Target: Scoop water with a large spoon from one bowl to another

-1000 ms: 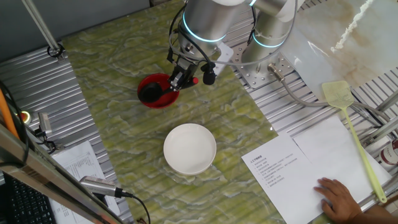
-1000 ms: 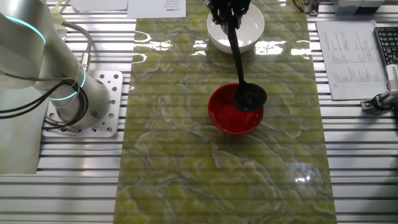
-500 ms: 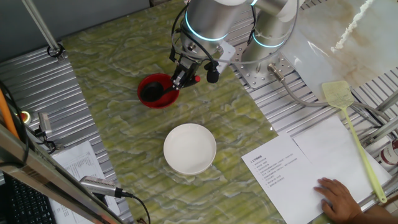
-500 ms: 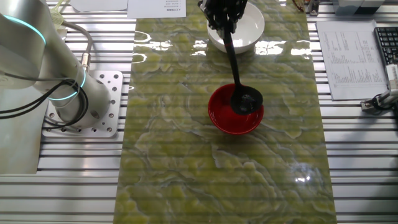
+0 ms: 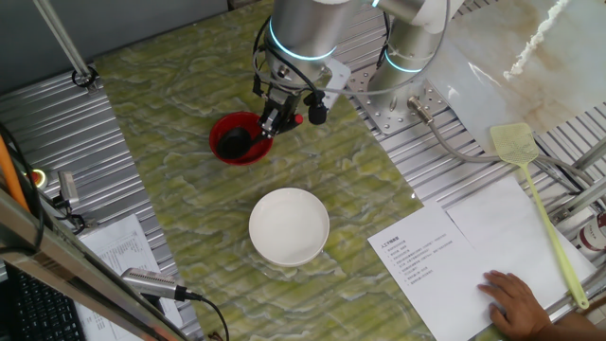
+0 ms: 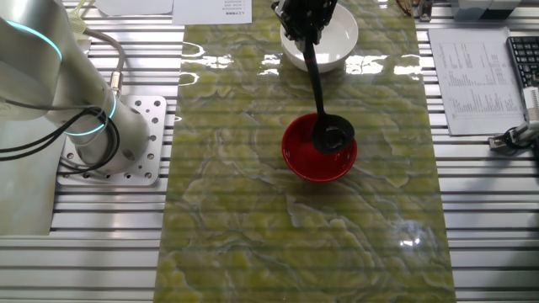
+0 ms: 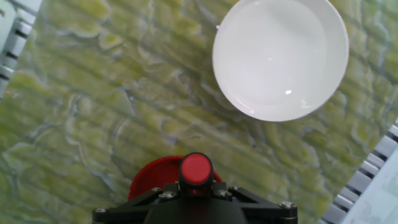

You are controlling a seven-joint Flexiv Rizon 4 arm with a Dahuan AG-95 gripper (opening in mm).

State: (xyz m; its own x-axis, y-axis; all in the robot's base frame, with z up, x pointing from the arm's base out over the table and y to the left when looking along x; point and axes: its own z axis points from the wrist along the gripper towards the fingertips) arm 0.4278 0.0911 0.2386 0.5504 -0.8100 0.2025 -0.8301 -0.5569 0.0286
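The large spoon [image 6: 321, 93], a black ladle with a red-tipped handle, slants down with its round cup inside the small glossy red bowl [image 6: 318, 151] on the green marbled mat. The wider plain white bowl [image 5: 289, 225] sits upright, apart from the red one

No text could be read anywhere. Printed lines stood on the white sheet [image 5: 419, 258] at the table's near corner in one fixed view — a short heading over several rows, all too small to make out. A second printed sheet [image 5: 121, 248] lay at the left edge, equally blurred. In the other fixed view, a page of dense print [image 6: 474, 67] sat beside the keyboard [image 6: 523, 50], and another sheet [image 6: 215, 11] showed a dark line at the top edge — none legible.
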